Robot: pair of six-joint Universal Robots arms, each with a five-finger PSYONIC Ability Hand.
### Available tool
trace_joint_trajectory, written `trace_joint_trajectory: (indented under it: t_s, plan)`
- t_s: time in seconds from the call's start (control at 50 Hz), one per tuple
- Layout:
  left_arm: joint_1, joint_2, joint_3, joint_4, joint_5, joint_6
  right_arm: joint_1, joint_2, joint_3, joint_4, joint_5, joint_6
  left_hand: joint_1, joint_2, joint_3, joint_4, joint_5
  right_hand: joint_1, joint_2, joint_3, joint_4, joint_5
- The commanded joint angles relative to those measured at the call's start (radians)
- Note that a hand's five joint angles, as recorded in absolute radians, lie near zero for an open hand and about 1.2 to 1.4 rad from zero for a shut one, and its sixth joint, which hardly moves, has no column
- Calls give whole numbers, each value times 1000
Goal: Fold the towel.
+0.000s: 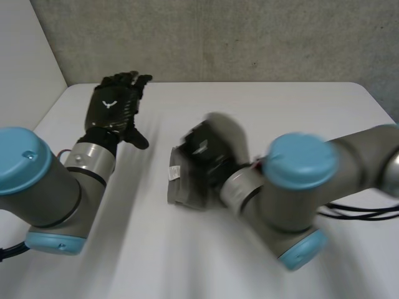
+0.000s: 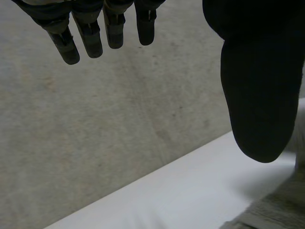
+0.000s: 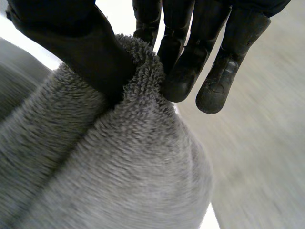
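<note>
— Table (image 1: 262, 106), towel (image 3: 119, 181)?
— Towel is held up, bunched mid-table. I'm judging the fold underway, flattening left.
— Hands?
— Right hand (image 3: 90, 52) is pinching a towel edge; left hand (image 1: 115, 106) is hovering, fingers straight, well apart.

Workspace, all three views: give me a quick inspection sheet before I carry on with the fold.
Surface: white table.
Job's things: grey towel, bunched at the right hand near the table's middle.
Clutter: nothing seen.
Hands: left hand open, fingers straight, holding nothing, over the table's far left; right hand shut on the towel, a fold pinched between thumb and fingers.
Cables: nothing foreign seen.
Surroundings: grey wall behind the table.
</note>
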Motion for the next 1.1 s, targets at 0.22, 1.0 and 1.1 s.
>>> trace_joint_trajectory:
  t_s: [0.22,1.0,1.1]
  plan:
    - [14,4,-11,2,0,-2,29,-52,-4,26,40,118,5,8,8,9,-26,-1151,-1128,-1164,-1167,-1167]
    - [-99,-62,156,-196,1,-100,-229,-159,-97,265,40,685,11,14,15,16,-20,-1151,-1128,-1164,-1167,-1167]
    - [-93,60,236,-319,-3,-106,-244,-299,-103,269,150,688,11,14,15,16,-20,-1151,-1128,-1164,-1167,-1167]
